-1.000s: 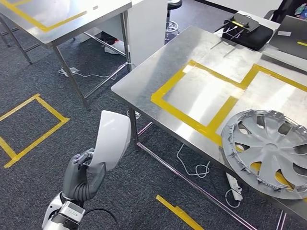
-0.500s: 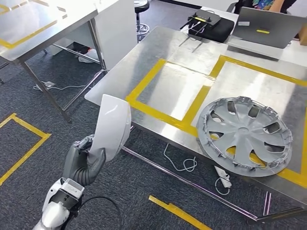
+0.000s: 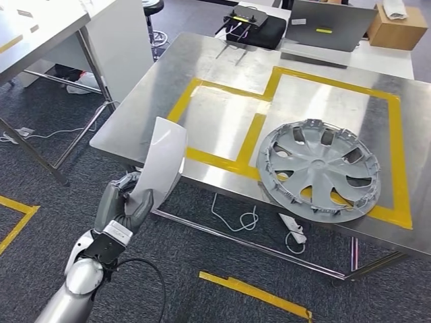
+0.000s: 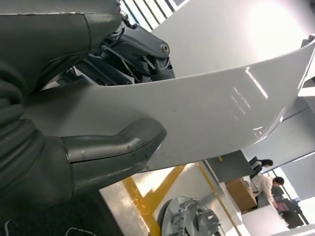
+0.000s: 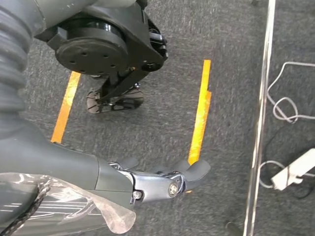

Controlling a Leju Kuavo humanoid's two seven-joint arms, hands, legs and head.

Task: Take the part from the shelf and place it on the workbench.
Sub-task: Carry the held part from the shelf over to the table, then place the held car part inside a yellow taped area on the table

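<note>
White part (image 3: pixel 165 158) pinched upright between left hand (image 3: pixel 123 208) fingers (image 4: pixel 144 51) (thumb opposite).

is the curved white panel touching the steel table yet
Apart. The head view shows the curved white panel held up by the left hand over the carpet, in front of the steel table; its top merely overlaps the table edge in the picture.
</note>
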